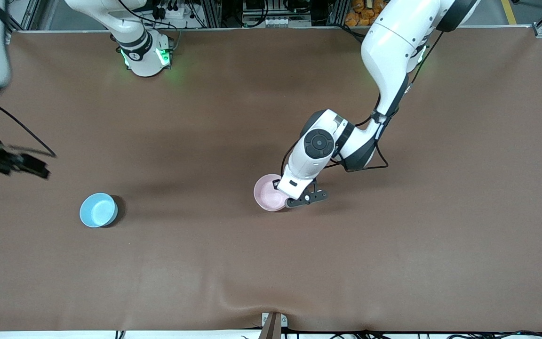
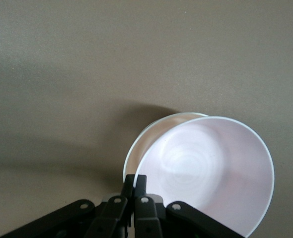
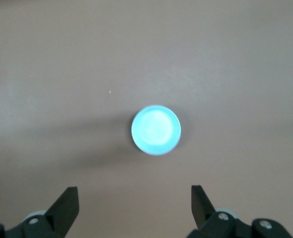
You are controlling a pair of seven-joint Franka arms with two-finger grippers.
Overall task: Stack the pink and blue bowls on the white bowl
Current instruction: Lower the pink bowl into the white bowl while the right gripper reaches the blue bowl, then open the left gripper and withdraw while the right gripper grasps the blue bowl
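Brown desk (image 1: 271, 263) cloth carries the scene, with the pink bowl (image 1: 268, 193) near its middle as the landmark. The left arm reaches down from its base, elbow bent, wrist angled toward that bowl, and the left gripper (image 1: 290, 200) sits at the bowl's rim on the side toward the left arm's end of the desk. In the left wrist view the left gripper (image 2: 134, 184) has its fingers (image 2: 141, 186) clenched on the pink bowl's (image 2: 208, 173) rim. That bowl is tipped, its mouth slanted up, and the edge of the white bowl (image 2: 145, 138) shows just under it, the two rims overlapping.

The blue bowl (image 1: 98, 210) stands upright, mouth up, well apart from the pink bowl toward the right arm's end of the desk and slightly nearer the front camera. Being round, no bowl has a long axis.

The right arm is raised at the desk's edge. The right gripper (image 3: 135, 206) hangs released, fingers (image 3: 67, 206) spread wide, high over the blue bowl (image 3: 156, 130).
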